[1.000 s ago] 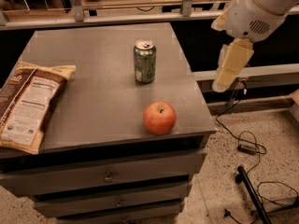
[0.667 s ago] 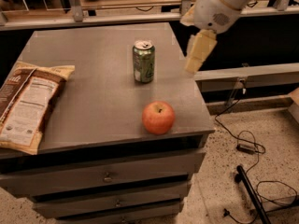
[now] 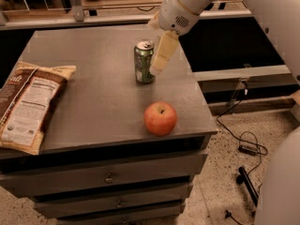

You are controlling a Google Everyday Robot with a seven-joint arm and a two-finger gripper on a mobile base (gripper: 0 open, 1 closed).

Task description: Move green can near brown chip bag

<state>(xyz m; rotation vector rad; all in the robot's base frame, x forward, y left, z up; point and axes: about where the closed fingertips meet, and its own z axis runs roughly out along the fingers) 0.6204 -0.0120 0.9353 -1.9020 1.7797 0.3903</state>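
The green can [image 3: 143, 63] stands upright on the grey cabinet top [image 3: 98, 102], right of its middle. The brown chip bag [image 3: 29, 104] lies flat at the left edge, white label panel up, well apart from the can. My gripper [image 3: 160, 59] hangs from the white arm at the upper right. It sits right beside the can's right side, level with the can's upper half. I cannot tell whether it touches the can.
A red-orange apple [image 3: 160, 118] sits near the front right corner, in front of the can. The cabinet has drawers [image 3: 108, 177] below. Black cables [image 3: 243, 142] lie on the speckled floor to the right. A shelf rail [image 3: 93, 20] runs behind the cabinet.
My gripper has swung left from beyond the cabinet's right edge to right beside the can. The can, apple and bag have not moved.
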